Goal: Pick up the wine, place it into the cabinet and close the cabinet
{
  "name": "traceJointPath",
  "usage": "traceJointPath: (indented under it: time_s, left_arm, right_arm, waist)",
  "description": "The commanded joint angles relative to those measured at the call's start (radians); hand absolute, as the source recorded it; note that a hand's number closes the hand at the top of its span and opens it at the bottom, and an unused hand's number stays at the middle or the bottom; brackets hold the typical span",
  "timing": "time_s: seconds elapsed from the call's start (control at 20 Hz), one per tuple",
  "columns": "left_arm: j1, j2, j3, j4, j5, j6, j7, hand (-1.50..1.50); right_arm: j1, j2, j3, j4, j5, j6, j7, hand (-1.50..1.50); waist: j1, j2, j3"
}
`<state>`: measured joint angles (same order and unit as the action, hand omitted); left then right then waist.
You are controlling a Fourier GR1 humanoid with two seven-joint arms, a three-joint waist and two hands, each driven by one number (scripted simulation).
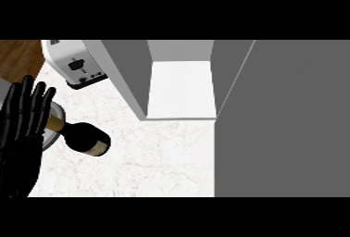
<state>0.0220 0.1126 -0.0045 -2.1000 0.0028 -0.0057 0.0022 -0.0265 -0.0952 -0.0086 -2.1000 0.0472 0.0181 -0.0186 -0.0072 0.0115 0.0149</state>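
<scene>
A dark wine bottle point(85, 136) with a gold neck stands upright on the white marble counter point(157, 162), its neck showing in front of a grey round object. My left hand point(24, 125) shows at the view's left edge, open, fingers straight and pointing up, just left of the bottle's neck and partly covering it. The cabinet point(179, 88) stands open at the top middle, with a white shelf inside. Its grey door point(287, 115) is swung out and fills the right side of the view. My right hand is out of sight.
A white toaster point(74, 62) stands at the back left, next to the cabinet's left wall. A grey round object point(53, 127) shows behind the bottle's neck by my left hand. Wooden floor point(19, 55) shows past the counter's left edge.
</scene>
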Motion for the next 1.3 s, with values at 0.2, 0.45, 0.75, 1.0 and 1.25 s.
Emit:
traceJointPath:
  time_s: [0.2, 0.45, 0.75, 1.0, 1.25]
  left_arm:
    - [-0.021, 0.151, -0.026, 0.009, 0.362, -0.413, -0.13, -1.5]
    - [0.071, 0.199, -0.097, 0.056, 0.691, -0.59, -0.002, -1.5]
    - [0.181, 0.445, 0.048, -0.032, 1.096, -0.687, 0.104, -1.5]
    - [0.194, 0.499, 0.13, -0.028, 1.225, -0.701, 0.14, -1.5]
    - [0.27, 0.576, 0.216, -0.188, 1.375, -0.631, 0.205, -1.5]
  right_arm:
    - [0.09, 0.013, 0.022, -0.046, -0.027, 0.02, 0.017, -1.5]
    - [0.136, 0.029, 0.18, -0.095, -0.132, 0.122, 0.115, -1.5]
    - [0.179, -0.001, 0.169, -0.273, -0.187, 0.114, 0.243, -1.5]
    - [0.282, -0.008, 0.193, -0.394, -0.207, 0.126, 0.303, -1.5]
    - [0.183, -0.026, 0.129, -0.418, -0.237, 0.105, 0.391, -1.5]
  waist:
    - [-0.017, -0.014, -0.02]
    - [0.0, -0.014, -0.018]
    - [0.013, -0.016, -0.015]
    - [0.007, -0.014, -0.015]
    - [0.014, -0.015, -0.014]
